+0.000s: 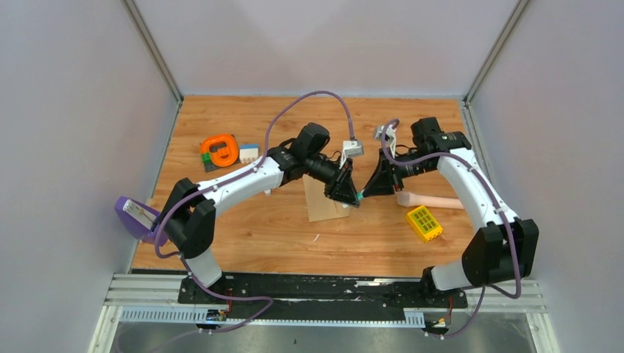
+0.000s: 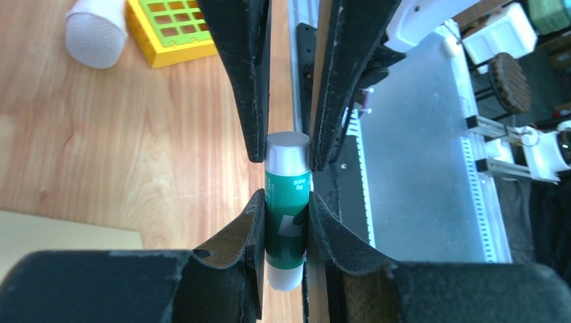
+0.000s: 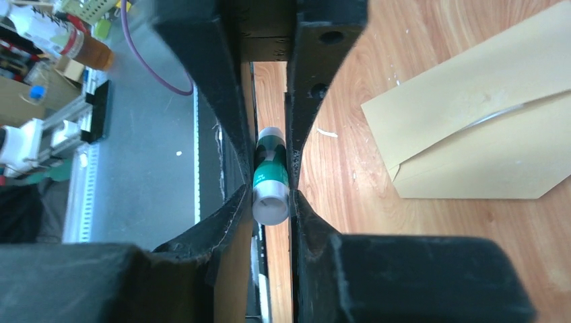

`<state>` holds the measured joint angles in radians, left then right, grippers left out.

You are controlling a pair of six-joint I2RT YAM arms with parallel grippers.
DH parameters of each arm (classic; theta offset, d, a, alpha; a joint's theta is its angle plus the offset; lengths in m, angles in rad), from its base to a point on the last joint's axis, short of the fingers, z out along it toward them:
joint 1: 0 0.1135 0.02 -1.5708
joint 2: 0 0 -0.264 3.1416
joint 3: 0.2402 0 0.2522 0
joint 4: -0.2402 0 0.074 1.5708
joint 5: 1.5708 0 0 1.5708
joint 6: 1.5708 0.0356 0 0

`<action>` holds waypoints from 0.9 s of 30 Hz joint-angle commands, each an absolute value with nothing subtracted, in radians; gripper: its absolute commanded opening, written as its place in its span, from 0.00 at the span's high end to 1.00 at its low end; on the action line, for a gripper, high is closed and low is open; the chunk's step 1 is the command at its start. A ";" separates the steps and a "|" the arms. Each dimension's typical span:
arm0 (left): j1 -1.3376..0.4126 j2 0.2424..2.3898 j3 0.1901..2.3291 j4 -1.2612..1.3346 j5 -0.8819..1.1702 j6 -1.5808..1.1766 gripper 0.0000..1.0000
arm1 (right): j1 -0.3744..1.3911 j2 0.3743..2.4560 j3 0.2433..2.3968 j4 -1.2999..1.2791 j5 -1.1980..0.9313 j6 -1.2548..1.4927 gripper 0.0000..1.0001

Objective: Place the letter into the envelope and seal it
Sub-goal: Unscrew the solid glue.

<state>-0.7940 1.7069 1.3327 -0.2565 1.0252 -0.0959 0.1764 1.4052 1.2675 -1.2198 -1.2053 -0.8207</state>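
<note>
Left claw (image 2: 285, 205) and right claw (image 3: 271, 198): 1 glue stick (image 3: 271, 165), 2 grips

Left claw is clenched on the green body of the glue stick. Right claw is clenched on its pale end. Both claws meet tip to tip above the table (image 1: 257, 235), with the stick bridging the 2. In the top view the envelope (image 3: 471, 128) lies flat on the table at 9 o'clock of the stick, partly under the left claw. 1 yellow grid block (image 1: 424, 223) lies at 4 o'clock of the stick, well apart from the envelope.
</note>
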 commanded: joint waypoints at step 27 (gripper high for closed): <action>-0.817 1.638 1.373 -0.337 0.722 0.028 1.00 | 0.172 1.523 1.387 -1.218 -1.112 -0.551 0.26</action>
<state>-0.8177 1.6772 1.3388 -0.3511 0.6312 0.0139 0.1738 1.6138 1.3605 -1.2343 -1.1194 -0.3458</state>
